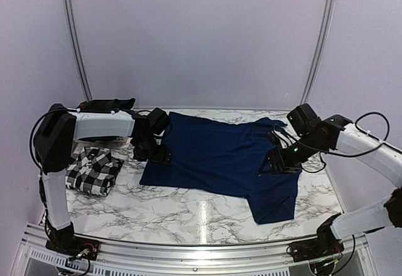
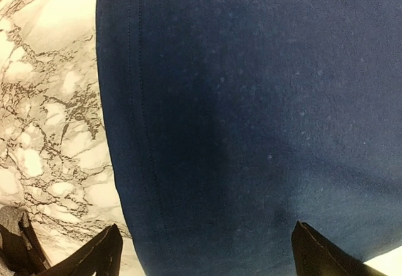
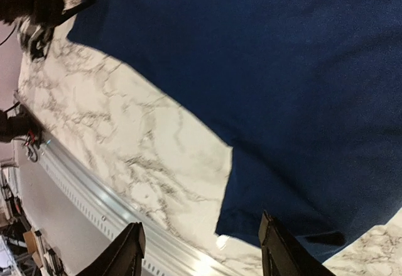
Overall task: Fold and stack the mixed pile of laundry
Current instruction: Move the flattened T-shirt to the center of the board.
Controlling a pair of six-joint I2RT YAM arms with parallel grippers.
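Observation:
The navy blue T-shirt (image 1: 223, 156) lies spread flat across the middle of the marble table; it fills the left wrist view (image 2: 251, 119) and the right wrist view (image 3: 282, 81). My left gripper (image 1: 154, 153) is open and hovers over the shirt's left hem, fingers (image 2: 103, 254) apart. My right gripper (image 1: 279, 165) is open above the shirt's right part near a sleeve (image 3: 264, 207), holding nothing. The black-and-white check shirt (image 1: 94, 170) lies folded at the left. A dark garment (image 1: 107, 105) lies at the back left behind my left arm; its pattern cannot be made out.
The marble table (image 1: 188, 210) ends in a metal rail (image 1: 188, 251) at the near edge, also in the right wrist view (image 3: 94, 194). Pale walls close in the back and sides.

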